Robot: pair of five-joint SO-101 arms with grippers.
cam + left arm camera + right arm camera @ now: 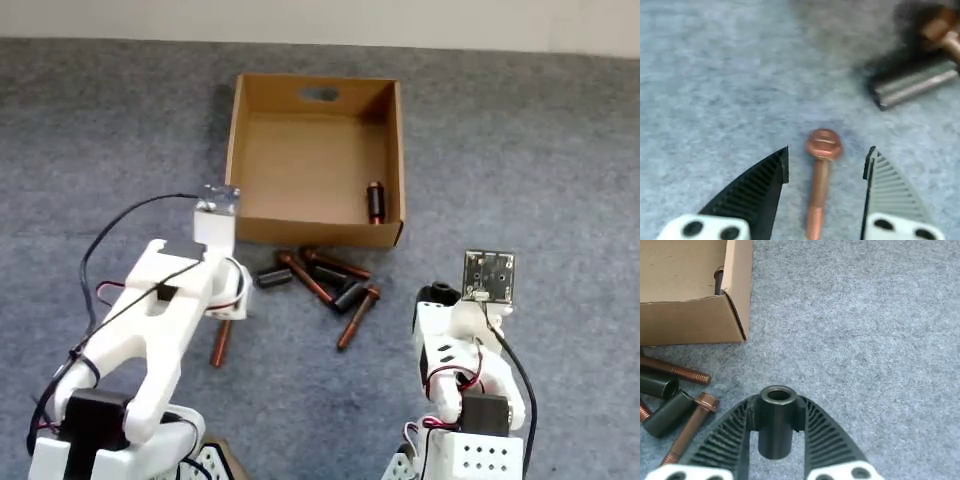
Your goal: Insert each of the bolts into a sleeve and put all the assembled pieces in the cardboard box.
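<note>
My left arm (150, 330) and right arm (460, 345) are white plastic shells with black motors and trailing black and red cables. My left claw (826, 160) has ribbed fingers, one black, one grey. My right claw (776, 407) has black ribbed fingers on white screw-holed bases.

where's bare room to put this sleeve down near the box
Bare carpet lies right of the cardboard box, beyond the right claw holding the sleeve. Most of the box floor is free, bar one assembled piece by its right wall. Crowded: in front of the box, among loose bolts and sleeves.
</note>
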